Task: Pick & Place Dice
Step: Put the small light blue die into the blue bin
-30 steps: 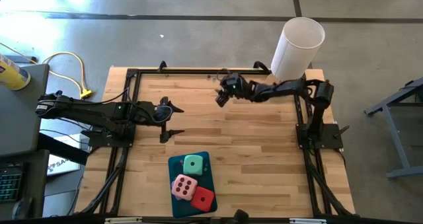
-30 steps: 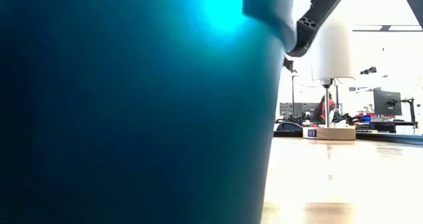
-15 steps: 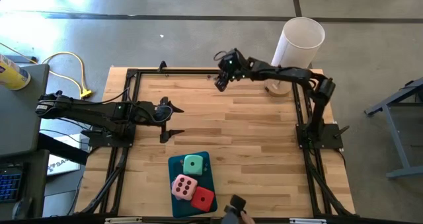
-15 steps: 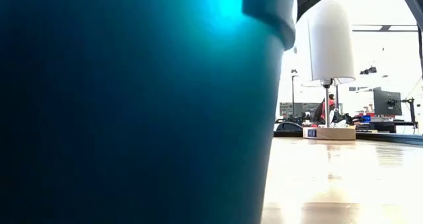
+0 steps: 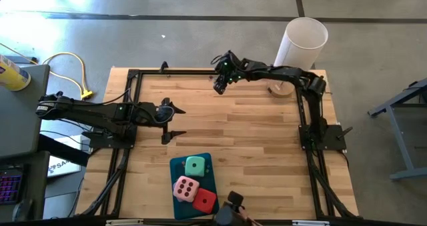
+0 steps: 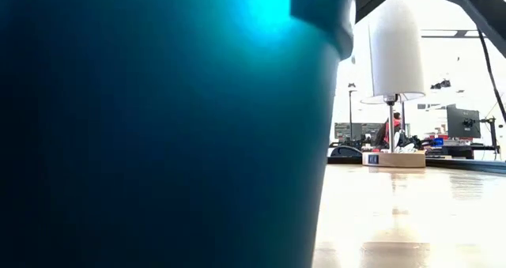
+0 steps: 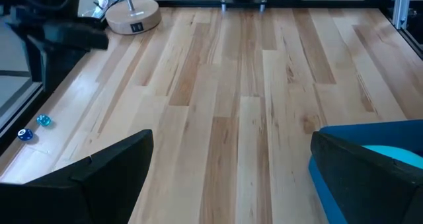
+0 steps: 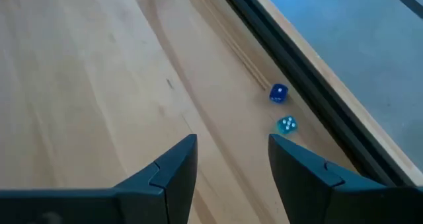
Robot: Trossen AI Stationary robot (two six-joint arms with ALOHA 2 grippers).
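Dice of soft foam with rounded corners, 3 in view, all in the deep teal rectangular bin at the near edge of the pale wooden plank worktop: mint green foam die at the bin's far end, pale pink foam die and red foam die side by side at its near end, close enough to touch or nearly so. Cubes equal on every side; bin's long axis running near to far, slightly skewed. Pips up on the pink die, count too small to tell.

Left claw high over the worktop's left half, just beyond the bin, pointing toward the right side, spread wide, holding nothing.

Right claw above the far edge, about half spread, nothing between the fingers, tilted down toward 2 tiny blue dice lying close together beside the black frame rail.

White cylindrical lamp shade at the far right corner.
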